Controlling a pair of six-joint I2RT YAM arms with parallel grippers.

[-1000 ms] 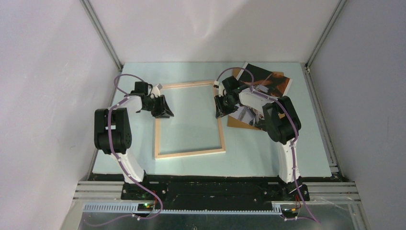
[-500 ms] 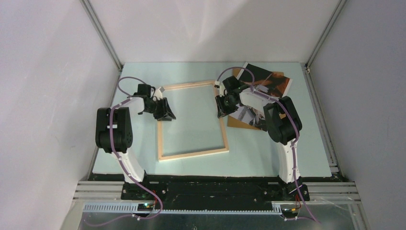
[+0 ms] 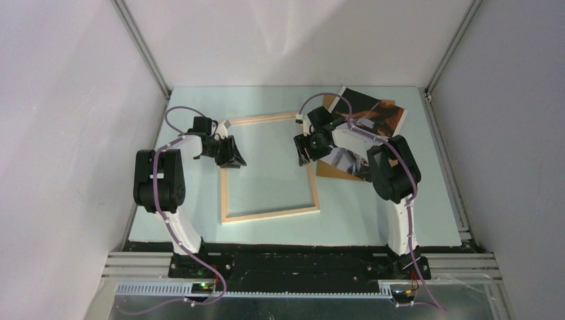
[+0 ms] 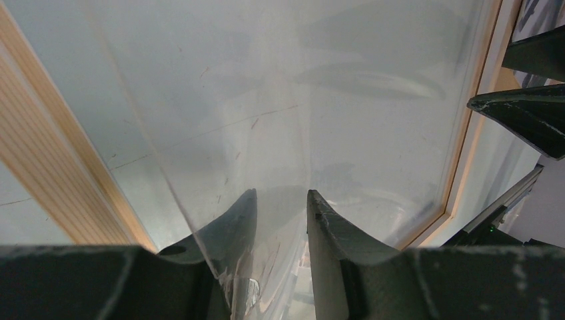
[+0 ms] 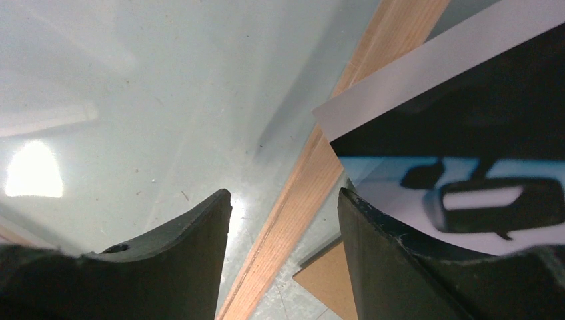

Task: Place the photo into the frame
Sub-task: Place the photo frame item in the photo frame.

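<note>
Top external view: the frame (image 3: pixel 270 215) lies flat on the desk (image 3: pixel 400 213), with the photo not yet in it. The left tool (image 4: pixel 282 200) stands narrow at its left rail; I cannot tell whether it grips the clear sheet (image 4: pixel 266 100). The right tool (image 5: pixel 283 200) gapes wide astride the right rail. Farther back, the photo (image 3: pixel 373 113) rests on a brown board (image 3: pixel 331 171). Next, probably, comes lifting it by an edge. No writing is legible.

Nothing can be read in any view — no word, label, brand or number. The photo (image 3: pixel 374 112) at the far right carries only its printed scene inside a white border, and the frame (image 3: pixel 270 214) shows bare pale wood grain — no mark or sticker on the rails in view.
</note>
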